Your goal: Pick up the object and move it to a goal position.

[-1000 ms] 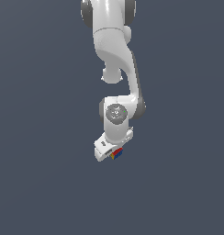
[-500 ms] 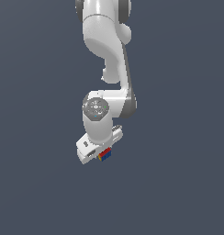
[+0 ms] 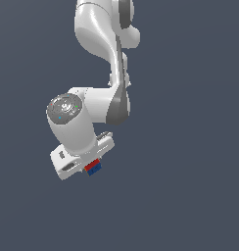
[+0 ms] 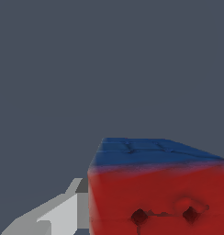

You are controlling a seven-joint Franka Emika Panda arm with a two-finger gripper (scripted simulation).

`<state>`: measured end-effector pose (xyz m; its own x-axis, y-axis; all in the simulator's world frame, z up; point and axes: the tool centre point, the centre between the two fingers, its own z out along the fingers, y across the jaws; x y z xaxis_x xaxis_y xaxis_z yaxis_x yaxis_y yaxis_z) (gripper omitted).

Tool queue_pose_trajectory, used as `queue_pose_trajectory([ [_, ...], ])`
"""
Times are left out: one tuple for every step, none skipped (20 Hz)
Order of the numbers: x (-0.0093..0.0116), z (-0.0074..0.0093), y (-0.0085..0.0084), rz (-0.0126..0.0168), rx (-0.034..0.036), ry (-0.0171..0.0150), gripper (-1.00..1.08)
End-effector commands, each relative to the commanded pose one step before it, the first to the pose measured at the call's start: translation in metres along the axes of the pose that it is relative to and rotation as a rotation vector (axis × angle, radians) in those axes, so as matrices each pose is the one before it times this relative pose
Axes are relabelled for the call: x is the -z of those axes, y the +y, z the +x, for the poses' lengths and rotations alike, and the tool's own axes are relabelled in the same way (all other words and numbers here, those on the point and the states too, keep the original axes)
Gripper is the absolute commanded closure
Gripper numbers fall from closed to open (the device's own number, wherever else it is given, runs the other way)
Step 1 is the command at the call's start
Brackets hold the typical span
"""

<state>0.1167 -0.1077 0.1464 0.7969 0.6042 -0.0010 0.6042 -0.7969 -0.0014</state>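
Observation:
The object is a tiny cube [image 3: 93, 167] showing red and blue faces. It sits under the white hand of my arm in the exterior view, held up above the grey ground. My gripper [image 3: 92, 165] is shut on the cube. In the wrist view the cube [image 4: 159, 193] fills the near corner, with a red face toward the camera and a blue face beyond it. One grey-white finger [image 4: 63, 211] shows beside it; the other finger is hidden. No yellow face shows.
The white arm [image 3: 99, 44] reaches down from the top of the exterior view to its round wrist joint [image 3: 67, 117]. Around it is only flat dark grey ground. No goal marker shows.
The arm has swung toward the exterior view's left and nearer the camera, carrying the cube along in the shut gripper.

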Motion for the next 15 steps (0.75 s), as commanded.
queue_pose_trajectory([
  [0.01098,-0.00162,0.01225,-0.00043,0.00149,0.00103,1.08],
  [0.00298,-0.00062,0.00384,0.00000,0.00000,0.00000,1.08],
  [0.00264,-0.00053,0.00343,0.00000,0.00000,0.00000,1.08],
  [0.00281,-0.00041,0.00287,-0.00062,0.00016,0.00026,1.08],
  [0.00206,-0.00038,0.00271,0.00000,0.00000,0.00000,1.08],
  [0.00180,-0.00032,0.00238,0.00000,0.00000,0.00000,1.08],
  [0.00156,-0.00027,0.00208,0.00000,0.00000,0.00000,1.08],
  [0.00134,-0.00022,0.00179,0.00000,0.00000,0.00000,1.08],
  [0.00113,-0.00018,0.00152,0.00000,0.00000,0.00000,1.08],
  [0.00093,-0.00014,0.00126,0.00000,0.00000,0.00000,1.08],
  [0.00075,-0.00011,0.00102,0.00000,0.00000,0.00000,1.08],
  [0.00057,-0.00008,0.00078,0.00000,0.00000,0.00000,1.08],
  [0.00041,-0.00006,0.00055,0.00000,0.00000,0.00000,1.08],
  [0.00024,-0.00003,0.00033,0.00000,0.00000,0.00000,1.08],
  [0.00008,-0.00001,0.00011,0.00000,0.00000,0.00000,1.08],
])
